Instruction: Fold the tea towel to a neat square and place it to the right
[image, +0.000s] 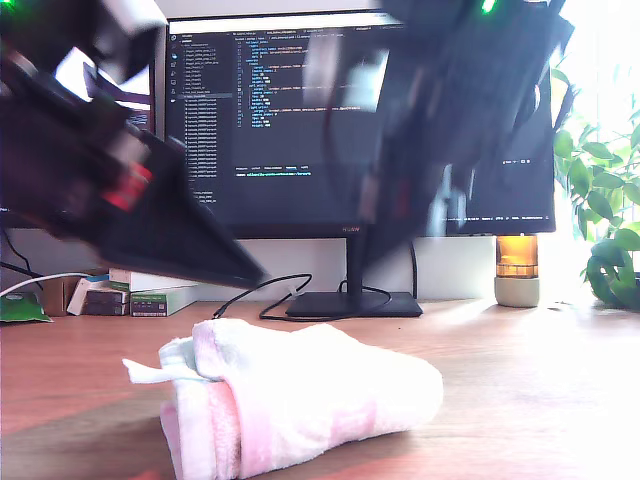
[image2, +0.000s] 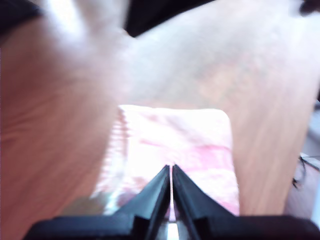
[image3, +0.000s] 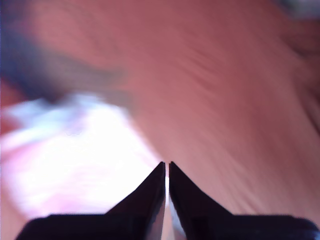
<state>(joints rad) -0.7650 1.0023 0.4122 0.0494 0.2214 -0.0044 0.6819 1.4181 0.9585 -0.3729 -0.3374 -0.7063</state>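
In the exterior view the tea towel (image: 300, 400) lies bundled and folded on the counter (image: 540, 380) before the monitor (image: 350, 120), two blurred arms above it. The first wrist view shows my first hand (image2: 171, 170) closed and empty over a squarish fold. The second wrist view shows my second hand (image3: 166, 167) closed, empty, beside the towel's edge. Only the exterior view reveals lumpy layers; I judge flattening them before moving it wise.
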